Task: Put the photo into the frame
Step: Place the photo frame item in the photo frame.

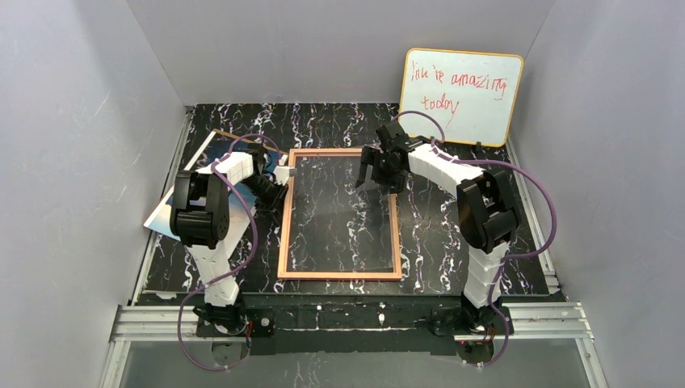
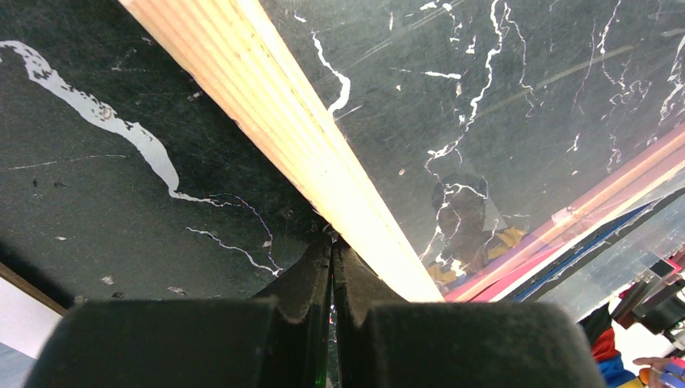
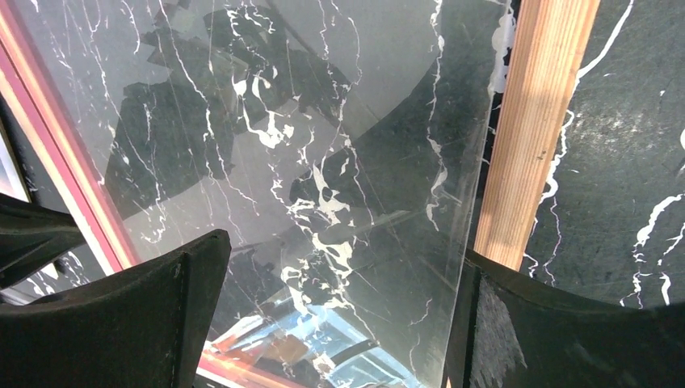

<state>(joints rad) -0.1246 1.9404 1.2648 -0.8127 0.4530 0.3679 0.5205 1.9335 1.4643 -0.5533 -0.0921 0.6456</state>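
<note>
frame (image 1: 339,276) flat on table (image 1: 339,121); photo (image 1: 160,218) left of it, under left arm.
left gripper (image 2: 332,242) closed on nothing, tips at frame's left rail; right gripper (image 3: 343,250) wide open over right rail, empty.

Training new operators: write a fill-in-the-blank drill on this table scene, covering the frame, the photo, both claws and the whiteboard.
1. The left claw is ____ at the left edge of the frame.
2. The right claw hangs ____ over the frame.
3. The whiteboard at the back bears ____ writing.
4. The photo lies to the ____ of the frame.

Missing words: shut; open; red; left.
</note>
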